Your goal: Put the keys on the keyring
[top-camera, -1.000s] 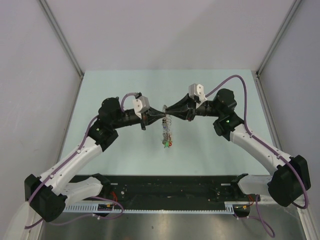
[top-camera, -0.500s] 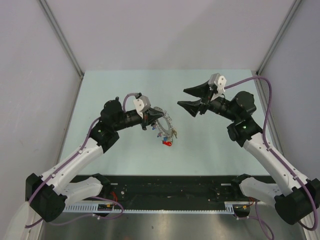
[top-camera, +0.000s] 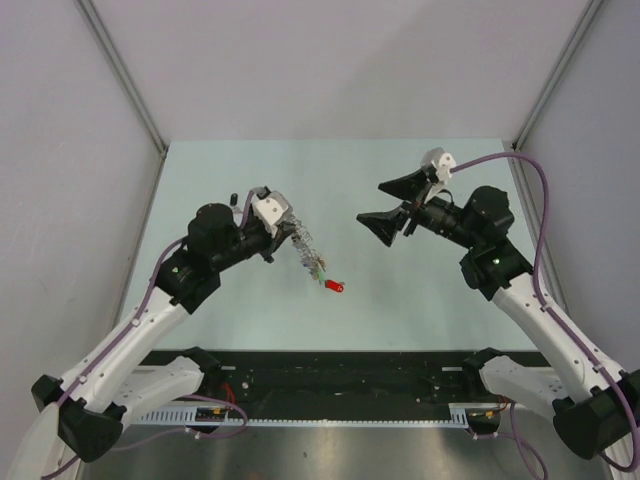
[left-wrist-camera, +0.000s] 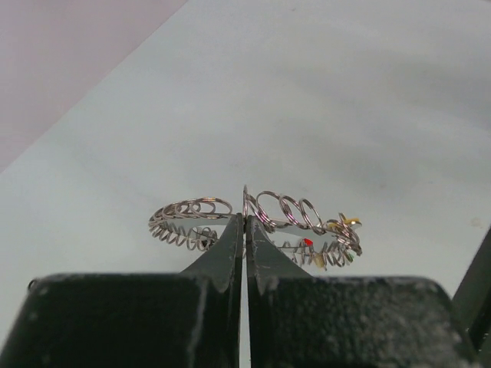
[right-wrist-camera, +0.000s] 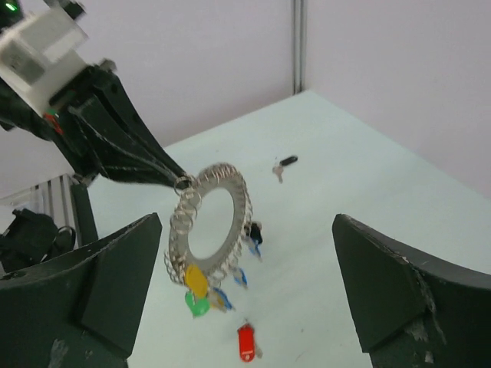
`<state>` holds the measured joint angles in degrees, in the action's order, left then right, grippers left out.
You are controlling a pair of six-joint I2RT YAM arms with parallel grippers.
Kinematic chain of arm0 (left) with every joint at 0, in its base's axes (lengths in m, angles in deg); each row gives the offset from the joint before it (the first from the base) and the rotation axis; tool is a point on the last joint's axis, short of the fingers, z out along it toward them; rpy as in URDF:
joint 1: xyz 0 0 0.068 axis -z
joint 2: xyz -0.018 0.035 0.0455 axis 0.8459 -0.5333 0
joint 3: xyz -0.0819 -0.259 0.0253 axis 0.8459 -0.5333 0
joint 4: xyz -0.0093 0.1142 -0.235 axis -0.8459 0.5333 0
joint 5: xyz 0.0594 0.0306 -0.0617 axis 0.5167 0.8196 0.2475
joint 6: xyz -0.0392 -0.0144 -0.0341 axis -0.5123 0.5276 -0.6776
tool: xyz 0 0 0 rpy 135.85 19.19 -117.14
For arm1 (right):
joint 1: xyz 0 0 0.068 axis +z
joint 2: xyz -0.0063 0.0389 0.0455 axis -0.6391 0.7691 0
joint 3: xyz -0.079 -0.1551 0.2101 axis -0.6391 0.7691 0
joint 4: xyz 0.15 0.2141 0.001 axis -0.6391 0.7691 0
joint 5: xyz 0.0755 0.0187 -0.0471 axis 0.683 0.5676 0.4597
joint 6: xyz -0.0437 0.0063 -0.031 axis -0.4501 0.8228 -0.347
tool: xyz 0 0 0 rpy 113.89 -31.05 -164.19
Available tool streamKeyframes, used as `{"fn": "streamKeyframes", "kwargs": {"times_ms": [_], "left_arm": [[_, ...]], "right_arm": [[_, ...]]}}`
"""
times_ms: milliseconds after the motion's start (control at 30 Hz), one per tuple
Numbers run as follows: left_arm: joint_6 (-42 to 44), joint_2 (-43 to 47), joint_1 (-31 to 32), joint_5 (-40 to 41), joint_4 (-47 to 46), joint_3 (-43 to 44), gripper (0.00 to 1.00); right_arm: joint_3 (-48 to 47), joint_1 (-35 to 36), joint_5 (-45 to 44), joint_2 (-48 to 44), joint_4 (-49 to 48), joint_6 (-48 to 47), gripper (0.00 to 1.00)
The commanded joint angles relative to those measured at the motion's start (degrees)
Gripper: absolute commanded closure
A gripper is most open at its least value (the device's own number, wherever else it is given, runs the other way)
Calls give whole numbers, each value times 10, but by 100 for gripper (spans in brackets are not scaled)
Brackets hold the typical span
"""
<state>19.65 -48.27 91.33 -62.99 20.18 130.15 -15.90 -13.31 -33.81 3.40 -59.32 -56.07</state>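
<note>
Silver wire keyring (top-camera: 306, 250), fringed with small coloured-head keys, hangs above pale-green worktop (top-camera: 420, 300), pinched in closed left fingers (left-wrist-camera: 224, 249). Right fingers (right-wrist-camera: 107, 284) spread wide, empty, well apart. We judge task unfinished: loose red-headed key (right-wrist-camera: 245, 341) lies on worktop below ring, unthreaded.

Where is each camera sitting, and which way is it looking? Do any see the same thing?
Top external: fixed high behind the robot, looking down at the table; shows the left arm and right arm.
Left wrist: on the left wrist, looking along the shut left gripper at the keyring it pinches; only its own fingers show.
Right wrist: on the right wrist, looking through the open right gripper toward the left gripper; its own two fingers show.
Shared: all three see the keyring.
</note>
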Motion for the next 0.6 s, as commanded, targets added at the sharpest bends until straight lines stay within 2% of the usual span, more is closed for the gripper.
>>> {"fn": "streamKeyframes", "kwargs": {"times_ms": [0, 167, 300, 400, 567], "left_arm": [[36, 33, -5, 135, 89, 27, 100], [27, 46, -13, 218, 138, 8, 100], [7, 16, -23, 308, 176, 14, 100], [-6, -1, -36, 285, 177, 10, 100], [-20, -4, -70, 253, 153, -12, 100]], "right_arm": [[5, 26, -22, 34, 70, -12, 1], [5, 69, -100, 93, 136, -48, 7], [4, 97, -158, 141, 162, -48, 11], [5, 121, -175, 182, 163, -53, 13], [5, 133, -183, 251, 151, -62, 24]]}}
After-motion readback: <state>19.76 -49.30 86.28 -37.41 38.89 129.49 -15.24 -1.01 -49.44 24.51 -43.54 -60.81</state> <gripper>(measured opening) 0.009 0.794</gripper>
